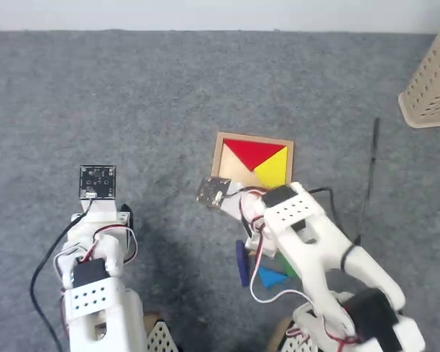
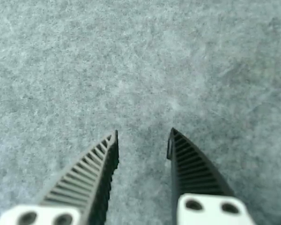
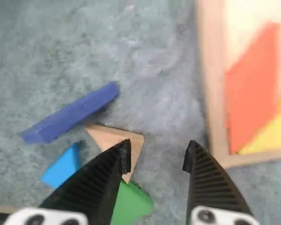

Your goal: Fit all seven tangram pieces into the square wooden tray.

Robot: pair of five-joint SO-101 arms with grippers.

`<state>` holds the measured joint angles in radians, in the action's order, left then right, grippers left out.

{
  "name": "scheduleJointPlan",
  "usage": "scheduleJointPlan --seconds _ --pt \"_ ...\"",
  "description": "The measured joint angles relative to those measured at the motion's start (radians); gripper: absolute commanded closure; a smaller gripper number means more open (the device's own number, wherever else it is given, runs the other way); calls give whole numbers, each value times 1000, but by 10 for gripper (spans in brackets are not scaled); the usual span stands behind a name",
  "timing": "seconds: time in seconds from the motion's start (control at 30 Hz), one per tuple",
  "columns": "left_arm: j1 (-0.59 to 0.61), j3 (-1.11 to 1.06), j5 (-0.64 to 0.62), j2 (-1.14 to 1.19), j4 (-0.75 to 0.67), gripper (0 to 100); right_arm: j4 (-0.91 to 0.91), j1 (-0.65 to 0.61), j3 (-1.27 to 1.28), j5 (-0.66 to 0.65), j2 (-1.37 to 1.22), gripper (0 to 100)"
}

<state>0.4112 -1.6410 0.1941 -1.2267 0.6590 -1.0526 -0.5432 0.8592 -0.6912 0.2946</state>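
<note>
Right, your right pincer (image 3: 158, 145) hangs empty, jaws apart, just above the tan triangle (image 3: 113, 134). The tray (image 3: 203, 70) lies just on the far side, with the red triangle (image 3: 250, 105) and yellow triangle (image 3: 276, 136) seated and its left part bare. Centre over the tan piece before you drop. The green piece (image 3: 133, 204) and light blue triangle (image 3: 63, 166) crowd it, so pinch low across its free edges and don't nudge the dark blue piece (image 3: 72, 115). Your left pincer (image 2: 143, 140) sits parted over bare tabletop (image 2: 140, 56), well to the left.
</note>
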Motion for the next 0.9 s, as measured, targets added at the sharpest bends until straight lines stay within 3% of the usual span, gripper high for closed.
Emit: scheduleJointPlan --seconds 0.27,0.9 --pt "0 0 0 0 0 832 -83 -46 57 11 130 809" --pt "0 0 0 0 0 832 78 -74 135 -23 48 808"
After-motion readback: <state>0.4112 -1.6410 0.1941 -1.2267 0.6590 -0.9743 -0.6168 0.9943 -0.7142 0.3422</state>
